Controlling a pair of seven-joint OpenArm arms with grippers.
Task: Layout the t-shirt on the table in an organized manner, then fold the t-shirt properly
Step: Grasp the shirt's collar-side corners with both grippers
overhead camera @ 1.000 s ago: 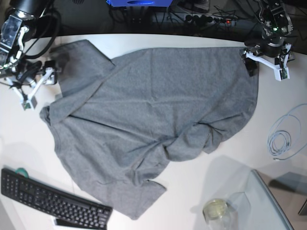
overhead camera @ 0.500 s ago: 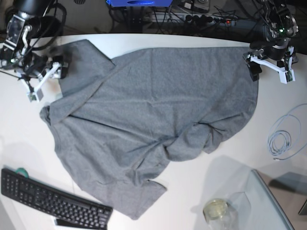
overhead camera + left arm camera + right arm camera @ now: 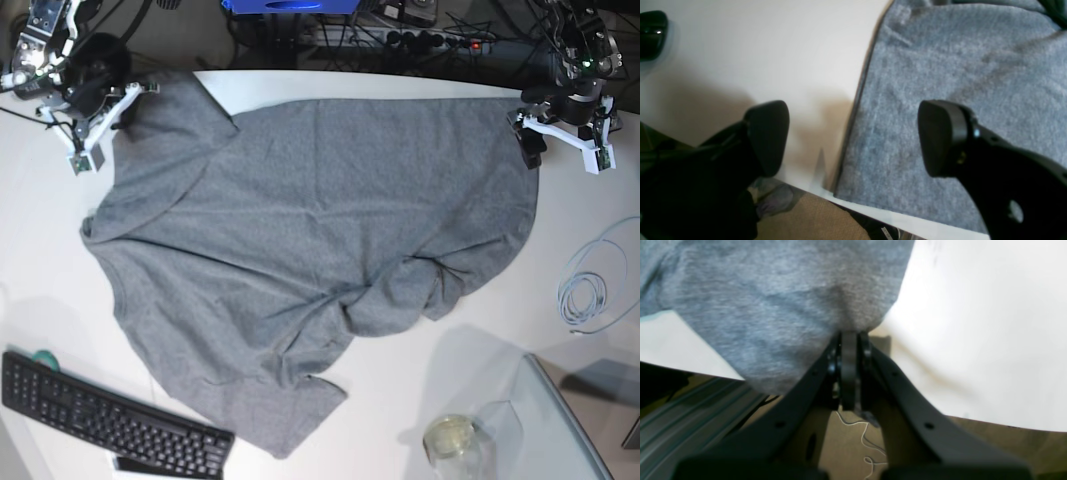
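The t-shirt (image 3: 310, 260) lies spread but rumpled on the table (image 3: 330, 85), its long axis running from the far corners down toward the keyboard (image 3: 110, 415). The 2 far corners are where the arms stand, 1 at each.

The right gripper (image 3: 850, 340) is pinched together on the shirt's far corner, the cloth puckering into its tips; in the base view it sits at the table's back edge (image 3: 95, 125).

The left gripper (image 3: 853, 136) is spread wide, one finger over bare table and the other over cloth, so the shirt's edge runs between them. It appears to hover just above the fabric, though the wrist view is too blurred to rule out contact. It holds nothing.

The shirt is soft heather-grey knit, limp and creased, with a bunched fold near the middle front. The table is smooth, hard and white, so cloth should slide easily when both corners are pulled taut.
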